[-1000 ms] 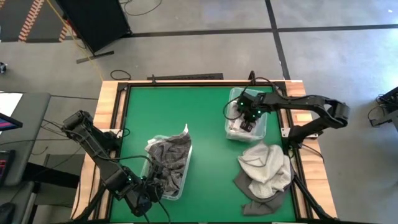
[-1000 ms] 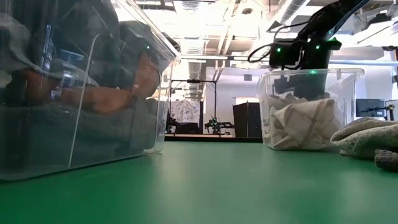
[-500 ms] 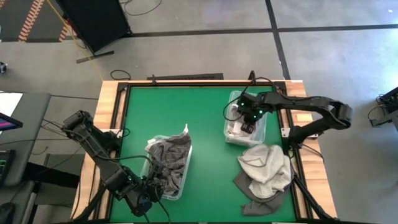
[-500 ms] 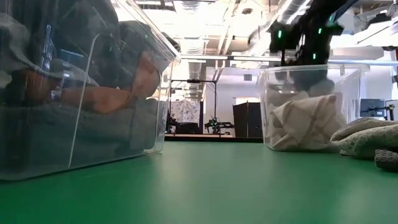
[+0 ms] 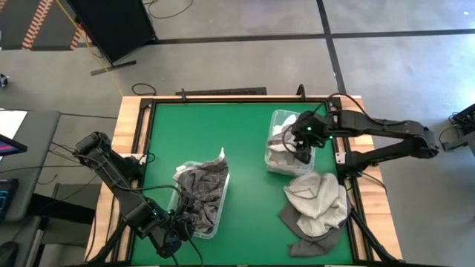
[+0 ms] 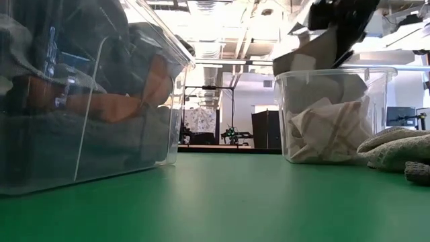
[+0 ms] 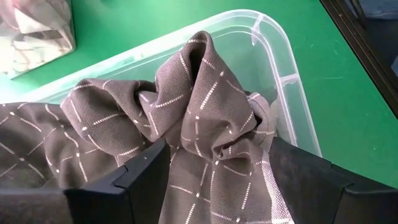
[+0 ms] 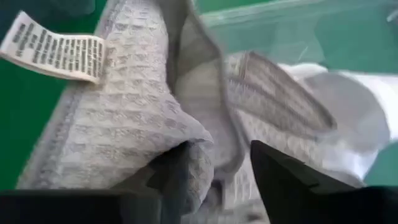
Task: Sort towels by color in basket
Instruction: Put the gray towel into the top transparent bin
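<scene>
Grey concrete floor (image 5: pixel 245 63) with dark seam lines; black panel (image 5: pixel 111 26) at far left. Bright ceiling lights (image 6: pixel 222 17); exposed pipes overhead.

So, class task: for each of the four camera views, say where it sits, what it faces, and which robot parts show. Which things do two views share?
High view: above the table, looking down; both arms, right gripper over the right bin.
Low view: at tabletop height, looking across; that bin and the left bin.
Left wrist view: over the left bin; own fingers, dark grey towel.
Right wrist view: own fingers, grey waffle towel.
Shared: both bins, in the high and low views.
</scene>
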Tool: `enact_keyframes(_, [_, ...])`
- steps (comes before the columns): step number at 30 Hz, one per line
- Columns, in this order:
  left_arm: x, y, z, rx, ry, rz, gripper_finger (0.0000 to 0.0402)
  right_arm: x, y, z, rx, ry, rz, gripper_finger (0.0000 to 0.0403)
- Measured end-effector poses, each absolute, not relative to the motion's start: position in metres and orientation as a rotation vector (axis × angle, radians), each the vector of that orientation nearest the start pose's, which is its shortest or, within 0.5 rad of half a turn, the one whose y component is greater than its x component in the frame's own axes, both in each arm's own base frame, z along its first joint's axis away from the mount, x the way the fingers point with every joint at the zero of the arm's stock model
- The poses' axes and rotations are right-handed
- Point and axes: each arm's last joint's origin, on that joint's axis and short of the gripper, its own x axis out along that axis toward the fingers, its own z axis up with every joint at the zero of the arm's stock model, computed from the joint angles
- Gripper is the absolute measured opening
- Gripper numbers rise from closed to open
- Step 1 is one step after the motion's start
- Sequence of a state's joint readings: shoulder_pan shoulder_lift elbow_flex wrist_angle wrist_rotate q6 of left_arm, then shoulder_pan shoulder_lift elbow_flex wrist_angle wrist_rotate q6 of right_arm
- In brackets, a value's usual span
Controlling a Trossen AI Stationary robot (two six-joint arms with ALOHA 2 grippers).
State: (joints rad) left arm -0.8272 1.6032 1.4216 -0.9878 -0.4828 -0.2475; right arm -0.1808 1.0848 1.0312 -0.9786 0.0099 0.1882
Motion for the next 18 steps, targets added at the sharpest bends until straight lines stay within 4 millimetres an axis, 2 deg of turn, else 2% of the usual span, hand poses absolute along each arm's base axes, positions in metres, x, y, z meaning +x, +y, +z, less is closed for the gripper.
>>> enact_keyframes(4, [0.224, -0.224, 0.296, 0.488, 0.950, -0.184, 0.0264, 0.176, -0.024, 0.309, 0.273, 1.045, -0.278, 0.0220])
enact_keyframes(9, [0.225, -0.225, 0.297, 0.492, 0.941, -0.192, 0.0264, 0.167, -0.022, 0.309, 0.215, 1.063, -0.433, 0.0215])
enact_keyframes(12, [0.225, -0.225, 0.297, 0.489, 0.937, -0.193, 0.0264, 0.173, -0.023, 0.311, 0.193, 1.013, -0.421, 0.0209])
enact_keyframes(18, [0.225, -0.225, 0.297, 0.486, 0.940, -0.190, 0.0264, 0.193, -0.014, 0.318, 0.134, 0.867, -0.281, 0.0205])
